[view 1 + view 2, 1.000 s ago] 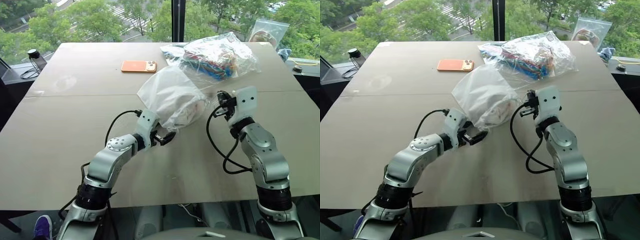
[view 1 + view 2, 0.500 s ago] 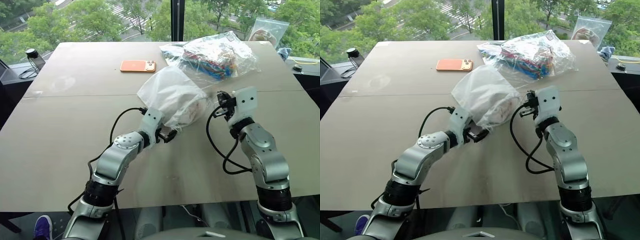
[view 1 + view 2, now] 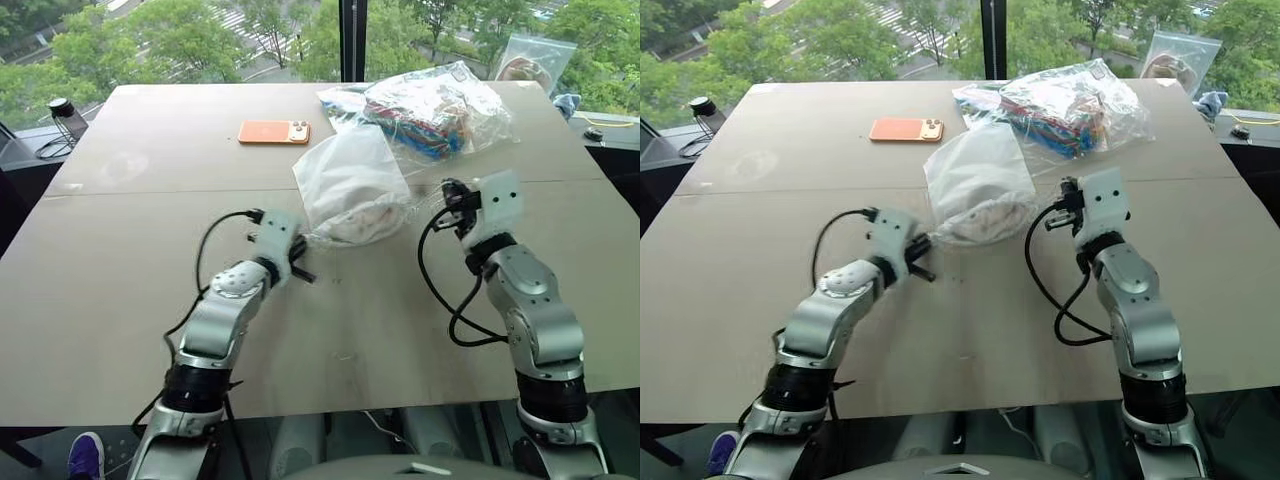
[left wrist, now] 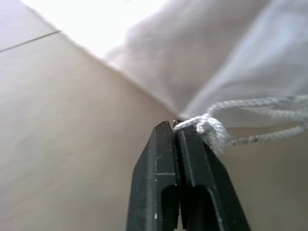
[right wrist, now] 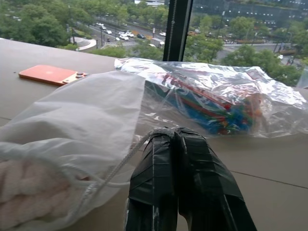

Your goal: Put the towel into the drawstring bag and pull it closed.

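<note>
Both grippers pinch cords at opposite sides: left gripper point(image 4: 179, 126) and right gripper point(image 5: 174, 132), jaws clamped, ready to cinch the drawstring bag point(image 3: 350, 185) (towel point(image 5: 29, 195) inside).

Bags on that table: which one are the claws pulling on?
The white drawstring bag in the middle: each claw, left and right, pinches one of its cords. The clear plastic bag of colourful items lies untouched behind.
</note>
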